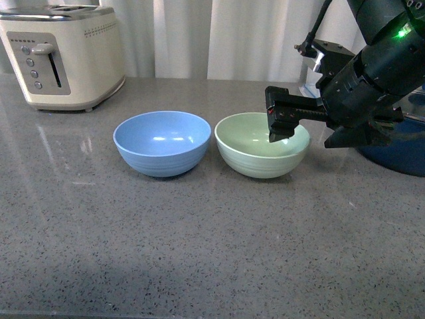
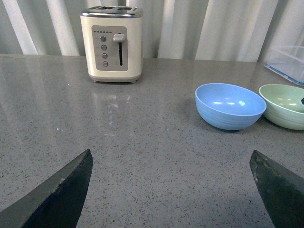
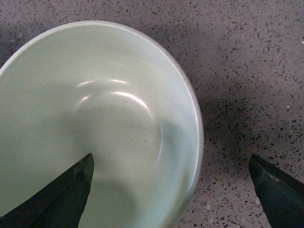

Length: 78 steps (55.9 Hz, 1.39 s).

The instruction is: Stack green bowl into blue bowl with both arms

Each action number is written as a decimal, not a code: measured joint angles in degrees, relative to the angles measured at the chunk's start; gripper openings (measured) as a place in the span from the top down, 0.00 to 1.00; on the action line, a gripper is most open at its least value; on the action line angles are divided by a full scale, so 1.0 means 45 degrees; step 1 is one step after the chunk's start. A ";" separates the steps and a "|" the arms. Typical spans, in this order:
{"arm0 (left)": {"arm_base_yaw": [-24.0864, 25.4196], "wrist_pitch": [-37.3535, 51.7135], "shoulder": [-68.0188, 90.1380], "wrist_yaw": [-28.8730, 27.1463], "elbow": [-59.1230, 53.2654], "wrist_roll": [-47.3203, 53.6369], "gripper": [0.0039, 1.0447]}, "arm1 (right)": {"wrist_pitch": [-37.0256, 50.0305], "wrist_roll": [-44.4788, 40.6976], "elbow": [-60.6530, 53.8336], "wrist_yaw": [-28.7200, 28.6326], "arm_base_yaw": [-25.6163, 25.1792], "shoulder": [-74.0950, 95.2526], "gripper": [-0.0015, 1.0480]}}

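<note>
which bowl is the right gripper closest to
The green bowl, on the right of the pair: the open right gripper straddles its rim. The blue bowl sits clear of it.

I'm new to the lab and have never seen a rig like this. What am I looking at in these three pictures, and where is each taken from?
It is a robot with two arms, each ending in a two-finger gripper. The front picture looks forward from its body: a grey counter holds a blue bowl, a green bowl beside it and a toaster behind, and the right arm reaches in. The other two pictures come from cameras on the wrists; the dark wedges are fingertips. The left gripper is open over bare counter, holding nothing. The right gripper is open astride the green bowl's rim, one finger inside, one outside; nothing is gripped yet.
</note>
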 joint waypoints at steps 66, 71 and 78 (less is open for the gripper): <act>0.0000 0.0000 0.0000 0.0000 0.0000 0.0000 0.06 | 0.0656 -0.0437 -0.0243 -0.0194 -0.0044 -0.0121 0.99; 0.0000 0.0000 0.0000 0.0000 0.0000 0.0000 0.06 | 0.0520 -0.0607 -0.0219 -0.0146 -0.0044 -0.0228 0.99; 0.0000 0.0000 0.0000 0.0000 0.0000 0.0000 0.06 | 0.0228 -0.0792 0.0049 -0.0136 -0.0044 -0.0321 0.99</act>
